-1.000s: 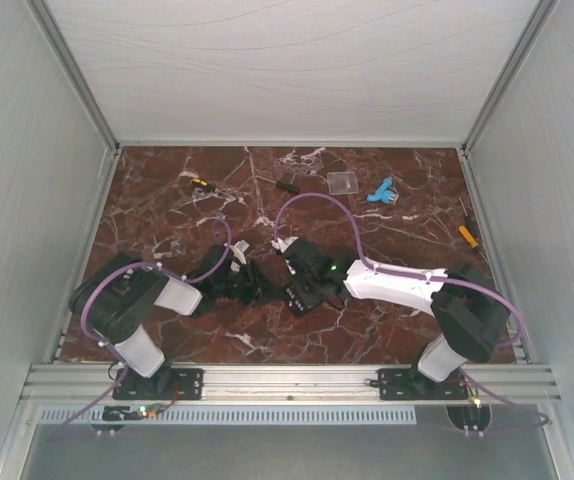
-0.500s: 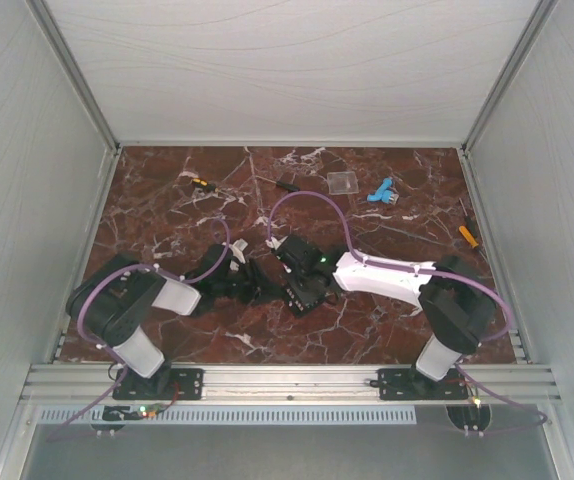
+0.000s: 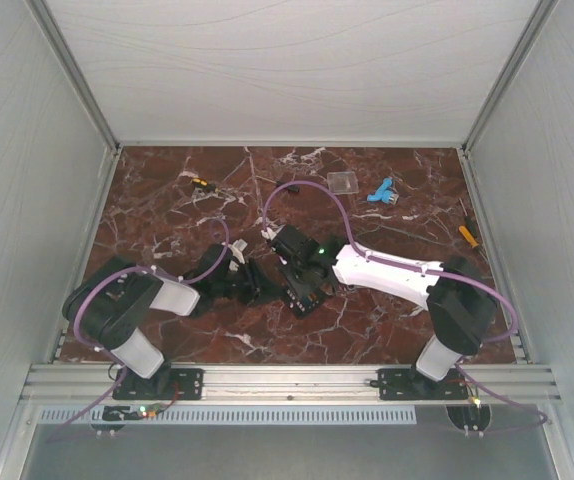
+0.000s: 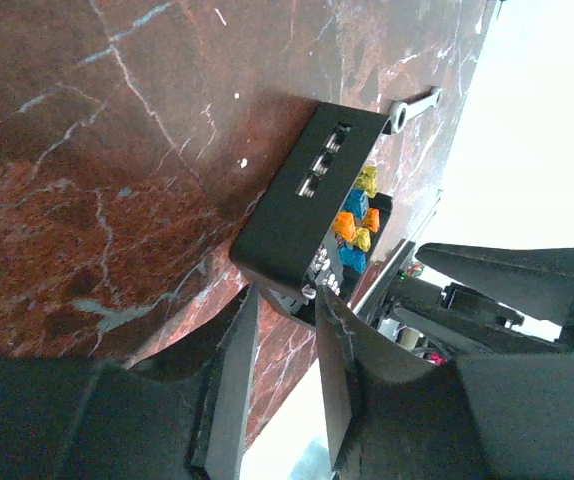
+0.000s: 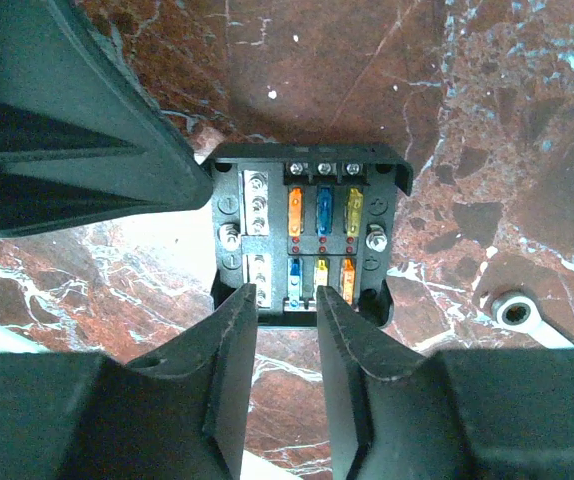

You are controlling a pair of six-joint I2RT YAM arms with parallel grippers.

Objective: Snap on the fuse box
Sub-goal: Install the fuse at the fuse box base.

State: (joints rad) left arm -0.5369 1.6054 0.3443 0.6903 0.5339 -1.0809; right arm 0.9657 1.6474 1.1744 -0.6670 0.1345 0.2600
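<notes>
Fuse box (image 5: 307, 235) on the table (image 5: 317, 80), between both grippers. Right gripper (image 5: 285, 300) open a little, tips at the box's edge, holding nothing. Left gripper (image 4: 287, 300) open a little too, just beside it, empty.

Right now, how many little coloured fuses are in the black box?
6 fuses in the fuse box: top row orange, blue, yellow; bottom row blue, yellow, orange. More may hide behind the fingers.
</notes>
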